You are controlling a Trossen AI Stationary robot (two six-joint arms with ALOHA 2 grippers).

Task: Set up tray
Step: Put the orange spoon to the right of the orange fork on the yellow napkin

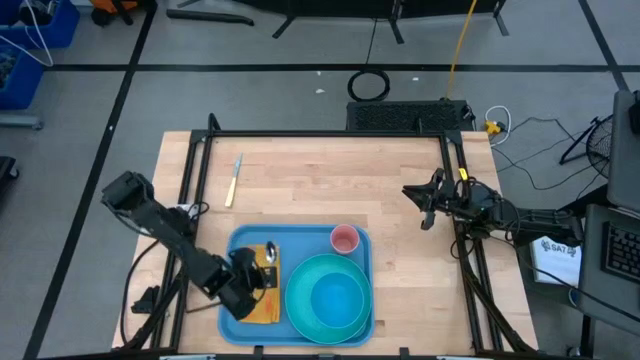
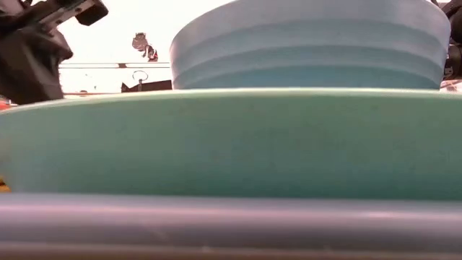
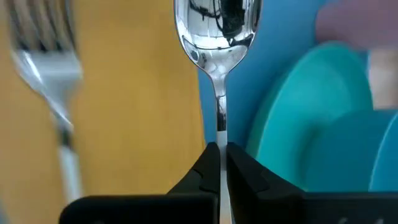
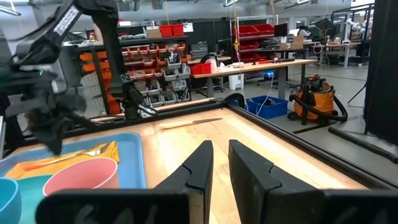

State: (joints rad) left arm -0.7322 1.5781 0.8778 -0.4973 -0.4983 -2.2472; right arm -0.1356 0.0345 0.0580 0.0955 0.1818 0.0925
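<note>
The light-blue tray [image 1: 300,250] lies at the table's near edge; its rim [image 2: 231,224] fills the bottom of the low view. On it are a teal plate [image 1: 300,310] holding a blue bowl [image 1: 335,298], a pink cup [image 1: 344,239] and a yellow napkin [image 1: 265,305]. A fork [image 3: 46,62] lies on the napkin. My left gripper [image 1: 250,272] is over the tray's left part, shut on a shiny spoon [image 3: 217,25]. My right gripper [image 1: 425,208] waits over the table's right side, its fingers nearly together on nothing. My left gripper pinches the spoon's thin handle [image 3: 221,127] between its two fingertips, a little behind the bowl. The fingers lie along the handle, and the spoon's bowl [image 1: 270,252] points toward the table's far side, at the napkin's right edge. Whether the spoon rests on the tray or hangs clear, I cannot tell.
A knife [image 1: 234,180] with a pale handle lies on the bare wood toward the far left of the table. A black frame [image 1: 330,133] runs round the table's sides. Bare wood spreads between the tray and the far edge.
</note>
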